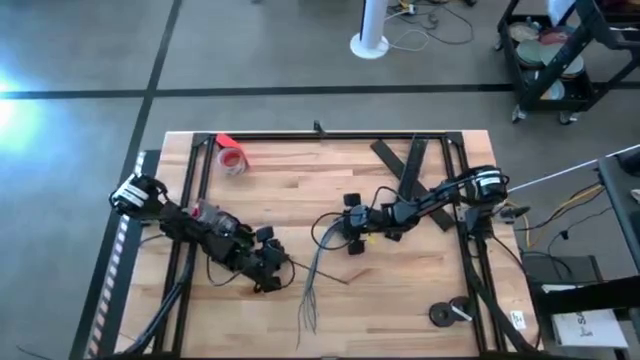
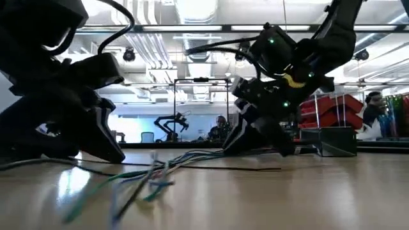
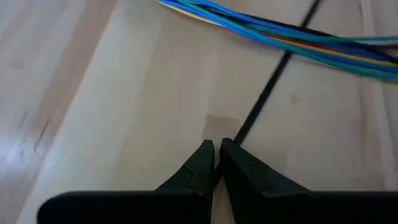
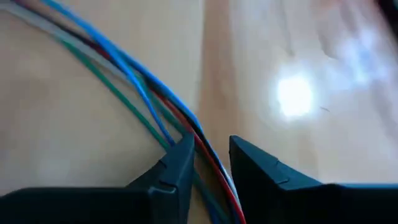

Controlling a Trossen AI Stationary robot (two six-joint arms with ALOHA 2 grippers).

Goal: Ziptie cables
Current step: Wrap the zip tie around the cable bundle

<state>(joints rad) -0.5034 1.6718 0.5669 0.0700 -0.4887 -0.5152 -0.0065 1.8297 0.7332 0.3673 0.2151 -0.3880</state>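
Note:
The cables (image 1: 318, 262) lie mid-table, a bundle of blue, green, red and dark wires looping near my right gripper (image 1: 352, 236) and fanning out toward the near edge (image 2: 147, 182). My right gripper (image 4: 210, 155) stands over the bundle, open. The ziptie (image 3: 273, 74), a thin dark strip, lies flat on the wood and passes under the cables (image 3: 292, 37). My left gripper (image 3: 216, 152), left of the cables in the high view (image 1: 272, 274), is shut on the ziptie's end. My left gripper pinches the ziptie's near end (image 3: 232, 137) between its two fingertips, the fingers slanting down and lying along the strip. The rest of the ziptie rests flat on the table. Over the cable bundle my right gripper holds open its two fingers, which come slanting down from the table's right. The wires run on across the table (image 4: 112, 68), lying on the wood.
A red tape roll (image 1: 232, 158) sits at the far left. Wide flat black strips (image 1: 410, 165) lie crossed at the far right. Two dark round parts (image 1: 448, 312) rest near the front right. Black frame rails (image 1: 190, 200) run along the table's sides.

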